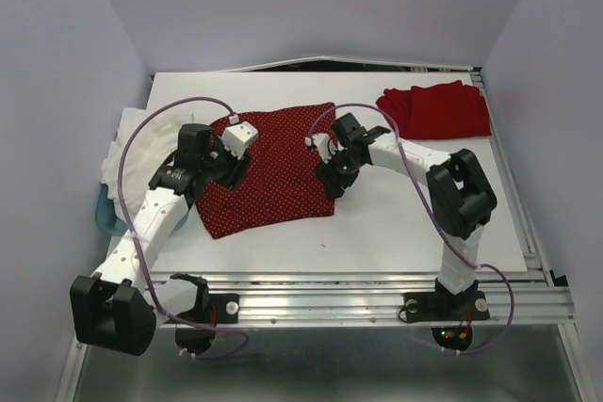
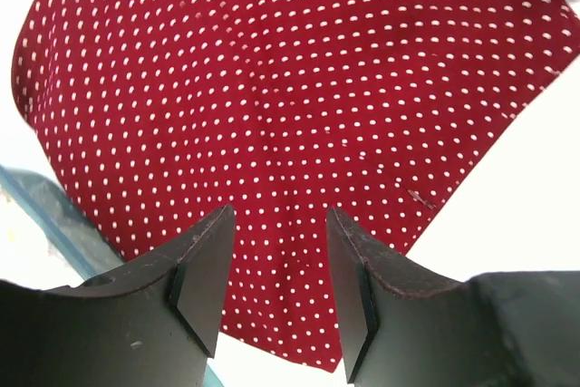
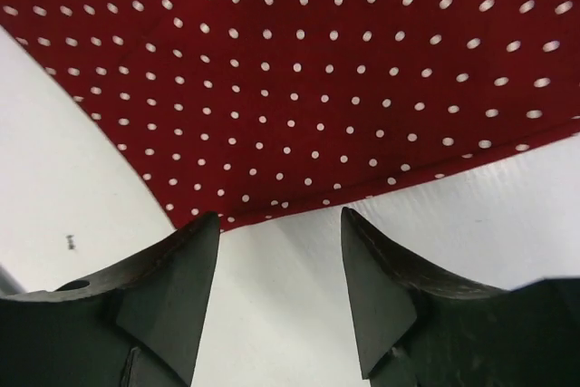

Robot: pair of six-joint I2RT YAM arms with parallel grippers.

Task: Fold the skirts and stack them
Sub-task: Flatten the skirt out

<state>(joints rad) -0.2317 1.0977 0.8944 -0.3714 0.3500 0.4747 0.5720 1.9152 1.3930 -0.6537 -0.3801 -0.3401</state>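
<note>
Your left arm [image 1: 155, 209] stretches forward and inward from its base, wrist tipped down. Your left fingers [image 2: 204, 278] stand parted with nothing between them. Your right arm [image 1: 457, 200] rises from its base, bends at the elbow and reaches leftward, wrist low. Your right fingers [image 3: 172, 296] are likewise spread apart, gripping nothing.
</note>
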